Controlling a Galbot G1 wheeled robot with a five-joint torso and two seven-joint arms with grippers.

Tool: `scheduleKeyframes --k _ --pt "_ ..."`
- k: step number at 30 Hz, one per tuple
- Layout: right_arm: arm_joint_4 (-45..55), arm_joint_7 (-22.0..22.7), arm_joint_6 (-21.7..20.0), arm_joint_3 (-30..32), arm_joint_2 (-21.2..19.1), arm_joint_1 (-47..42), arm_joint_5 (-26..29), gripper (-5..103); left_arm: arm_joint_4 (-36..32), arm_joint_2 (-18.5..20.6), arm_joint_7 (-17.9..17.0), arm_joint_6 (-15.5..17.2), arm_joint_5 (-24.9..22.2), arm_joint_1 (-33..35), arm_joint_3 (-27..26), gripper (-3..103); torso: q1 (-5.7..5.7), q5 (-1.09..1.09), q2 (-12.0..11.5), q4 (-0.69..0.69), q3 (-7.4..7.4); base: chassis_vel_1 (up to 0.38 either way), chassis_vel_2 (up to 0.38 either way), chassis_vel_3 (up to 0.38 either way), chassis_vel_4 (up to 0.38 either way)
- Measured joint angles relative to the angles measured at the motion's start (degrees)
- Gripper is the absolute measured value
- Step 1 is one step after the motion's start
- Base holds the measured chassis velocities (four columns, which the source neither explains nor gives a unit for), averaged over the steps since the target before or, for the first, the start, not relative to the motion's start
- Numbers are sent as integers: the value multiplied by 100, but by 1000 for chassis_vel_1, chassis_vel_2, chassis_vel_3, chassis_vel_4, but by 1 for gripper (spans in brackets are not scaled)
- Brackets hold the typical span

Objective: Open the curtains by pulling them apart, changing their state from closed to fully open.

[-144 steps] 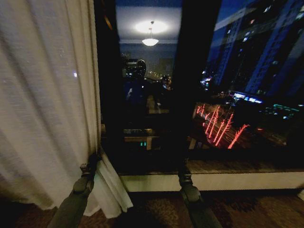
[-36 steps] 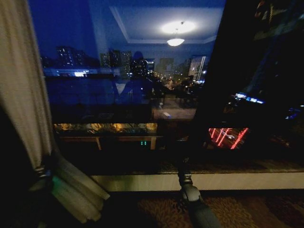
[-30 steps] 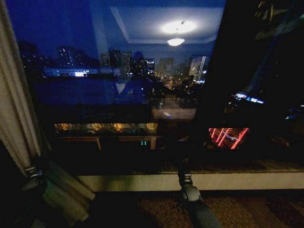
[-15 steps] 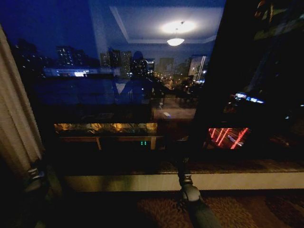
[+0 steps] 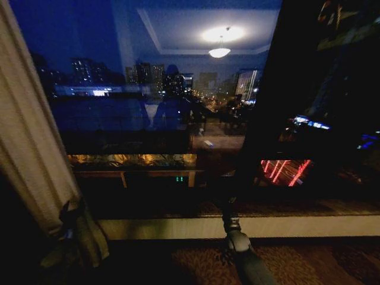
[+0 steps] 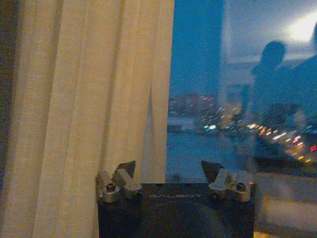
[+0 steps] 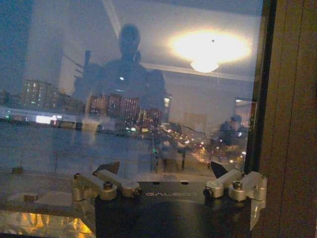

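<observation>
The left curtain [image 5: 32,154] is bunched far at the window's [image 5: 160,107] left side, so that half looks open. The left gripper [image 6: 171,173] is open beside it. The right gripper [image 7: 168,173] is open, holding nothing.

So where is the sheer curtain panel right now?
In the head view the sheer curtain panel hangs bunched at the far left edge of the window, beside the left gripper.
</observation>
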Motion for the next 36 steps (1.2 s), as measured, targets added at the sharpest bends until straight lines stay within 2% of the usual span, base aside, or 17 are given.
scheduleKeyframes --k 1,4,6,9,14,20,36 --pt "0 0 0 0 0 0 0 100 0 0 0 0 0 0 0 74 0 0 0 0 0 0 0 0 0" --pt "0 0 0 0 0 0 0 100 -715 -239 106 135 -191 366 28 90 0 0 0 0 0 0 0 0 0" --pt "0 0 0 0 0 0 0 100 -827 -275 113 160 -227 408 42 90 0 0 0 0 0 0 0 0 0" --pt "0 0 0 0 0 0 0 100 -1274 -429 191 219 -274 547 165 100 0 0 0 -1 0 0 0 0 0" --pt "0 0 0 0 0 0 0 100 -1486 -555 220 214 -142 642 443 100 0 -1 0 -1 0 0 0 0 0" --pt "0 0 0 0 0 0 0 100 -1419 -695 216 183 22 552 660 100 0 -1 0 -1 0 0 0 0 0" --pt "0 0 0 0 0 0 0 100 -1303 -685 205 172 136 484 678 100 0 -2 0 -1 1 0 0 0 0"
